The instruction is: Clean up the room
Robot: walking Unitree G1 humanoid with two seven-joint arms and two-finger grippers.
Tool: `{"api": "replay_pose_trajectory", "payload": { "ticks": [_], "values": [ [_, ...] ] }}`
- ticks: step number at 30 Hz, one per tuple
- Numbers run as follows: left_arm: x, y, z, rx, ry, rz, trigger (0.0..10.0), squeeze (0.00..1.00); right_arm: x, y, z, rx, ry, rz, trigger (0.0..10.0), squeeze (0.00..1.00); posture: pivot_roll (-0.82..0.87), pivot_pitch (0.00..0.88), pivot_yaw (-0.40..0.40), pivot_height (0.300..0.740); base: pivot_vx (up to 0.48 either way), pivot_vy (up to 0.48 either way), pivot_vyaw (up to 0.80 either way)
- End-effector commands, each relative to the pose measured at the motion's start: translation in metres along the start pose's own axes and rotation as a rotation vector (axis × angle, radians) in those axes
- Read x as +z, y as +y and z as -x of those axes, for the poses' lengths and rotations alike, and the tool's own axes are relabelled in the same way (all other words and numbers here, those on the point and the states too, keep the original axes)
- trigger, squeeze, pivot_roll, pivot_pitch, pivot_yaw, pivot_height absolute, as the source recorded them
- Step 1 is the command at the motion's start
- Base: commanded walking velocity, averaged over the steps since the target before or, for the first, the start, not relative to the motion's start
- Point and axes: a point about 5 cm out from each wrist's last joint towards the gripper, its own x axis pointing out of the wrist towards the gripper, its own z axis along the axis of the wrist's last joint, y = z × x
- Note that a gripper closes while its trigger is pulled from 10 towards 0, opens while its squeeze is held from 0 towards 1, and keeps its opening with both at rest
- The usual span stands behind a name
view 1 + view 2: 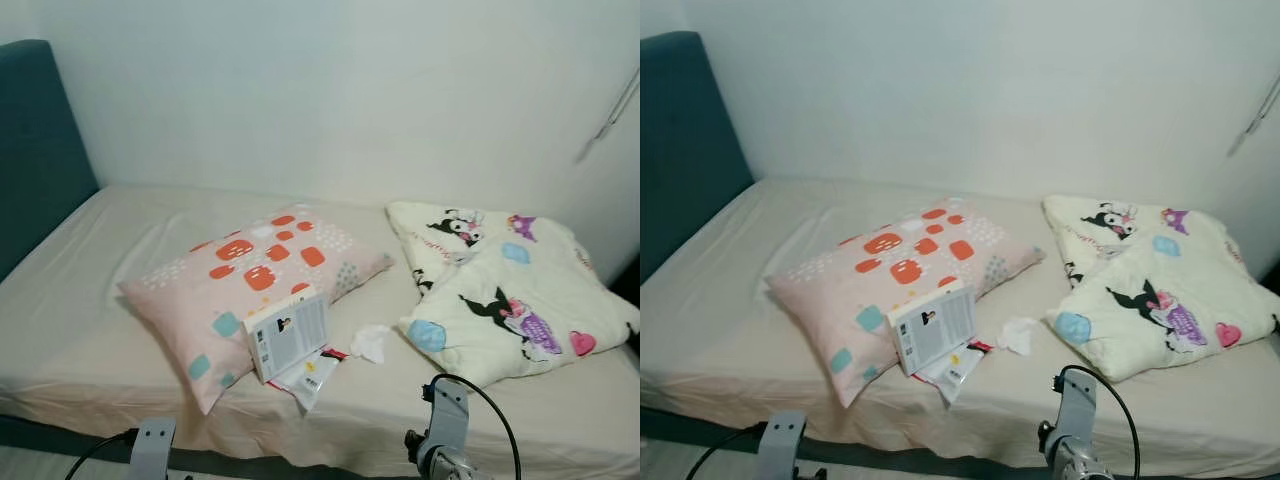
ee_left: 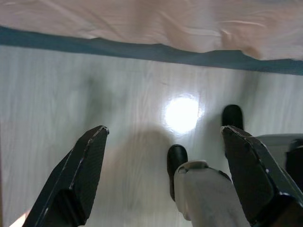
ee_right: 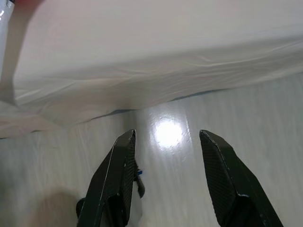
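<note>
Up on the bed [image 1: 80, 350]: soft pink pillow [image 1: 250, 285] with orange squares, flat book [image 1: 288, 335] leaning on it, crumpled white tissue [image 1: 370, 342] beside, puffy cartoon blanket [image 1: 510, 295] further right. Down low over shiny floor [image 2: 94, 109]: left gripper [image 2: 165, 151] and right gripper [image 3: 165, 161], both spread wide, holding nothing.

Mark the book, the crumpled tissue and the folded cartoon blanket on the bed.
book [image 1: 289, 334]: left eye view, middle of its white back cover.
crumpled tissue [image 1: 369, 342]: left eye view, centre of the white wad.
cartoon blanket [image 1: 1160, 290]: right eye view, middle of its top fold.
</note>
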Motion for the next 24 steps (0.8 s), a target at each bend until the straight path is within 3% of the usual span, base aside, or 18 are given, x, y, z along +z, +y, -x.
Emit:
{"api": "replay_pose_trajectory", "payload": {
  "ticks": [1, 4, 12, 24],
  "values": [
    [0.003, -0.003, -0.001, -0.010, -0.013, -0.006, 10.0, 0.00, -0.002, 0.002, 0.000, 0.013, -0.003, 0.029, 10.0, 0.00, 0.16, 0.000, -0.079, 0.740, 0.000, 0.000, -0.68],
    [0.011, -0.006, -0.002, -0.019, -0.031, -0.025, 10.0, 0.00, -0.004, 0.007, 0.001, 0.043, -0.005, 0.072, 10.0, 0.00, 0.15, 0.000, -0.080, 0.740, 0.000, 0.000, -0.23],
    [0.027, -0.020, -0.006, -0.038, -0.065, -0.041, 10.0, 0.00, -0.003, 0.025, 0.002, 0.136, -0.027, 0.149, 10.0, 0.00, 0.15, 0.000, -0.071, 0.740, 0.000, -0.462, 0.00],
    [0.023, -0.020, -0.005, -0.039, -0.056, -0.036, 10.0, 0.00, 0.001, 0.029, 0.002, 0.165, -0.045, 0.153, 10.0, 0.00, 0.15, 0.000, -0.073, 0.740, 0.000, -0.472, 0.00]
  ]
}}
